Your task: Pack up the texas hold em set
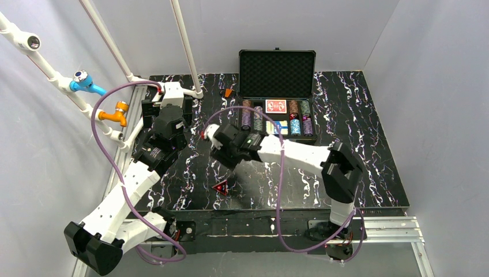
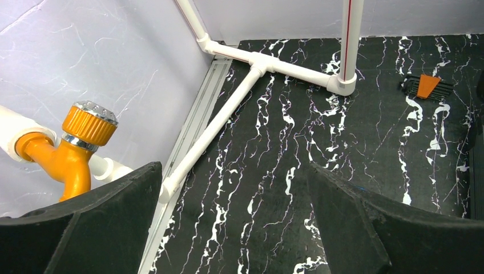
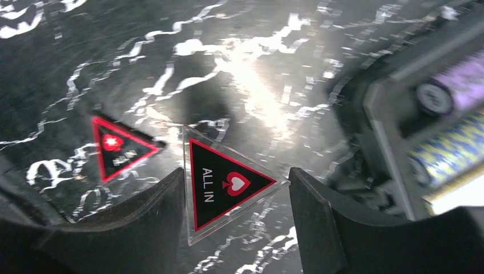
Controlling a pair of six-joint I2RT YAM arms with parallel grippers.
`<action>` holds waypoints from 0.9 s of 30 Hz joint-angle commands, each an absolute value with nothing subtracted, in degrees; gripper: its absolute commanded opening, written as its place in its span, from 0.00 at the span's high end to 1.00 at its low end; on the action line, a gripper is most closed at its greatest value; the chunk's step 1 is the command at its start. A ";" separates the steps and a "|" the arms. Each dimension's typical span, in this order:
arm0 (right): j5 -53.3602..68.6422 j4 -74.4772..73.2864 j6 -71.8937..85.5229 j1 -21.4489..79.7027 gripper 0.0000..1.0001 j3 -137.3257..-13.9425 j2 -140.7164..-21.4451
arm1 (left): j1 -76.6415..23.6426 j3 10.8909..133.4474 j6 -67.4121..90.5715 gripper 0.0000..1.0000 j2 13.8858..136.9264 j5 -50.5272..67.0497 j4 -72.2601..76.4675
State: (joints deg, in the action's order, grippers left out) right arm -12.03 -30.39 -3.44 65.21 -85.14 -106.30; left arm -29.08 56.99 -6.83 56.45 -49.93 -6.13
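Our case [image 1: 277, 64] stands open at the back of the table [image 1: 375, 144], holding chips [image 1: 252, 117] and a red deck [image 1: 276, 106]. Our right gripper [image 3: 235, 176] pinches one triangle [image 3: 225, 185]; the second triangle [image 3: 120, 147] lies on the table. Our left gripper [image 2: 234, 182] gapes apart.

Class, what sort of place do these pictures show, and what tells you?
Probably a robot lab test cell: the left arm and right arm bolted at a marbled black table, blank white walls around it, and a white pipe frame.
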 commanded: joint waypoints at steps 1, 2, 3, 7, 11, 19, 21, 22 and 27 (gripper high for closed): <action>-14.17 -30.38 -4.50 59.69 0.43 -84.21 -100.81 | -28.83 57.11 -5.62 0.02 55.12 -49.70 -6.26; -14.23 -30.46 -4.23 58.23 0.43 -84.12 -100.47 | -28.83 57.13 -5.57 0.02 55.19 -49.58 -6.36; -14.24 -30.64 -4.03 56.90 0.43 -84.11 -99.99 | -28.85 57.13 -5.50 0.02 55.24 -49.52 -6.45; -15.63 -31.10 -3.19 52.85 0.43 -84.39 -99.11 | -28.83 57.22 -5.45 0.02 55.31 -49.30 -6.57; -17.80 -31.23 -2.16 49.38 0.43 -84.72 -99.19 | -28.83 57.29 -5.24 0.02 55.28 -48.86 -6.76; -20.39 -33.01 2.37 40.91 0.43 -86.16 -100.84 | -28.83 57.39 -5.04 0.02 55.46 -48.13 -6.98; -20.62 -33.00 2.97 39.39 0.43 -86.42 -101.20 | -28.83 57.47 -5.08 0.02 55.54 -47.92 -7.15; -20.61 -33.01 3.25 38.52 0.43 -86.55 -101.47 | -28.84 57.48 -5.10 0.02 55.55 -47.84 -7.20; -18.77 -32.76 4.83 34.96 0.44 -87.02 -102.66 | -28.83 57.44 -4.95 0.02 55.64 -47.60 -7.29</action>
State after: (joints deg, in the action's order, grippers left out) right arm -19.33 -33.32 2.74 36.86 -84.53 -101.84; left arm -29.08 56.99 -5.89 56.45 -47.31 -7.44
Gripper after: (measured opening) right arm 0.697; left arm 0.983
